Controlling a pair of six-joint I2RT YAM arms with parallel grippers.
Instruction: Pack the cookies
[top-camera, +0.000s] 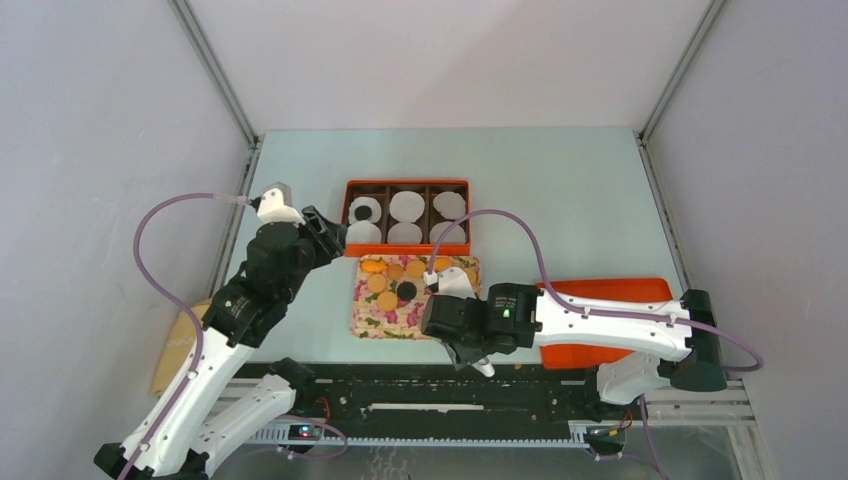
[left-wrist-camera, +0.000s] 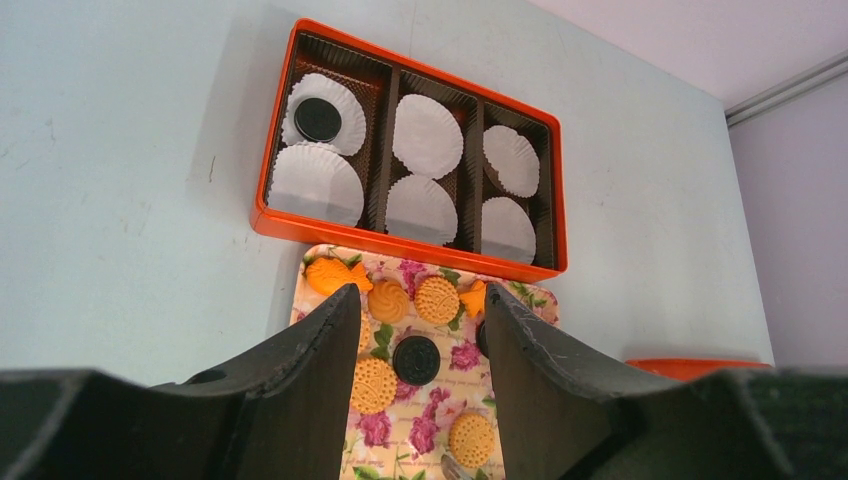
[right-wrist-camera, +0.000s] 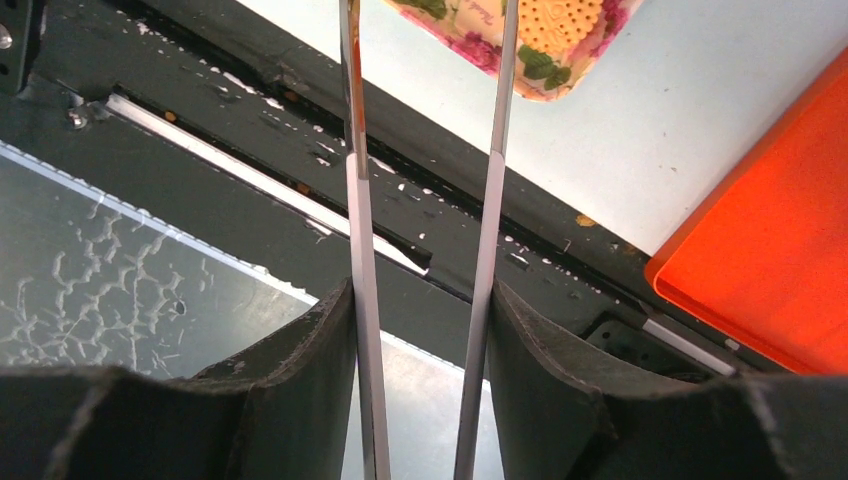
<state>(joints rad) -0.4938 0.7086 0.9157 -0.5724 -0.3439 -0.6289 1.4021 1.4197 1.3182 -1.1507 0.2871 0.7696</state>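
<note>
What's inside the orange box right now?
Orange box: six white paper cups in three compartments; one black cookie in the far-left cup, other five look empty. Anything under the cups is hidden.

We record a robotics lab test cell, not a home or shop. Plain grey panels on a bare metal frame box in a pale table. The left arm and right arm, white with purple cables, bolt to a black rail at its near edge. The right arm carries thin metal tongs. Cookies on a flowered tray lie laid out as samples.
</note>
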